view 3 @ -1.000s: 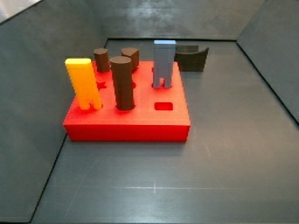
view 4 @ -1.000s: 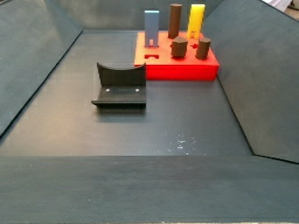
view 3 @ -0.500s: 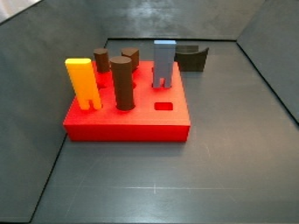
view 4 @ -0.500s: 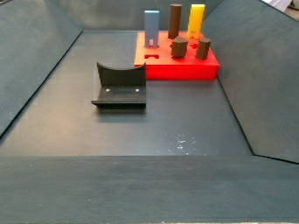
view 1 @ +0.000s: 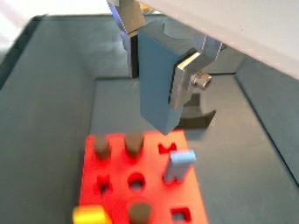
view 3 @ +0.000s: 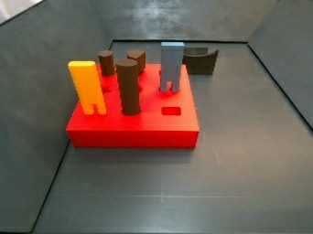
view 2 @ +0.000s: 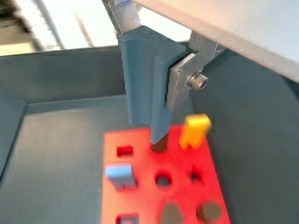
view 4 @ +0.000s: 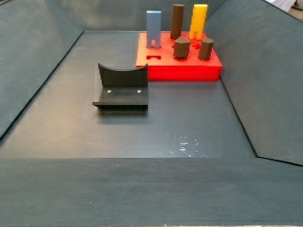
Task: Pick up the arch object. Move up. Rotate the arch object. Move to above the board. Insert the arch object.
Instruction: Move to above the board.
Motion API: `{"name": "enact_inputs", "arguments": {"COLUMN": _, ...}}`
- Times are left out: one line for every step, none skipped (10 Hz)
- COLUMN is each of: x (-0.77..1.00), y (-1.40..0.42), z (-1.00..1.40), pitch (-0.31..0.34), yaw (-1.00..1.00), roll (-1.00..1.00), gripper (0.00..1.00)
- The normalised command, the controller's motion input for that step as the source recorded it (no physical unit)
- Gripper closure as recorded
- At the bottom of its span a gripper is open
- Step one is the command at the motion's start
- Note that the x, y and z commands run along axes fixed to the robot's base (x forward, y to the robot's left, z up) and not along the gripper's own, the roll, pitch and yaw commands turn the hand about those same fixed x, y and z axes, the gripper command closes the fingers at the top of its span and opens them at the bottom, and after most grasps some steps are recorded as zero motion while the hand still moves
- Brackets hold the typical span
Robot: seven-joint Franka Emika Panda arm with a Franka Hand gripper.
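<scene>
The arch object (view 3: 171, 66) is a tall blue-grey block standing upright, legs down, midway along one side of the red board (view 3: 134, 132). It also shows in the other side view (view 4: 154, 24) and small in both wrist views (view 1: 179, 164) (view 2: 119, 174). The gripper (view 1: 158, 79) appears only in the wrist views (view 2: 149, 79), high over the board (view 1: 111, 171). Its silver fingers (view 1: 184, 74) lie against a large blue-grey block (view 1: 152, 87) with a curved notch at its upper end. No arm shows in either side view.
A yellow two-legged block (view 3: 84, 87) and brown pegs (view 3: 128, 87) stand on the board. The dark fixture (view 4: 120, 86) sits on the grey floor beside the board. Sloping grey walls enclose the floor.
</scene>
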Motion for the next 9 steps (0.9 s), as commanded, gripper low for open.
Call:
{"name": "enact_inputs", "arguments": {"x": 0.28, "y": -0.78, "z": -0.10, "pitch": 0.126, "yaw": 1.00, "roll": -0.01, "gripper": 1.00}}
{"name": "enact_inputs", "arguments": {"x": 0.22, "y": -0.50, "z": -0.05, "pitch": 0.132, "yaw": 1.00, "roll": -0.01, "gripper": 1.00}}
{"name": "enact_inputs", "arguments": {"x": 0.13, "y": -0.26, "z": -0.01, "pitch": 0.140, "yaw": 1.00, "roll": 0.00, "gripper": 1.00}}
{"name": "enact_inputs", "arguments": {"x": 0.09, "y": -0.17, "z": 0.00, "pitch": 0.145, "yaw": 1.00, "roll": 0.01, "gripper": 1.00}}
{"name": "enact_inputs", "arguments": {"x": 0.08, "y": -0.12, "z": 0.01, "pitch": 0.156, "yaw": 1.00, "roll": 0.01, "gripper": 1.00}}
{"name": "enact_inputs", "arguments": {"x": 0.08, "y": -0.09, "z": 0.01, "pitch": 0.172, "yaw": 1.00, "roll": 0.01, "gripper": 1.00}}
{"name": "enact_inputs", "arguments": {"x": 0.08, "y": -0.06, "z": 0.01, "pitch": 0.205, "yaw": 1.00, "roll": 0.02, "gripper": 1.00}}
{"name": "enact_inputs", "arguments": {"x": 0.08, "y": -0.05, "z": 0.02, "pitch": 0.238, "yaw": 1.00, "roll": 0.03, "gripper": 1.00}}
{"name": "enact_inputs", "arguments": {"x": 0.08, "y": -0.04, "z": 0.02, "pitch": 0.276, "yaw": 0.98, "roll": 0.04, "gripper": 1.00}}
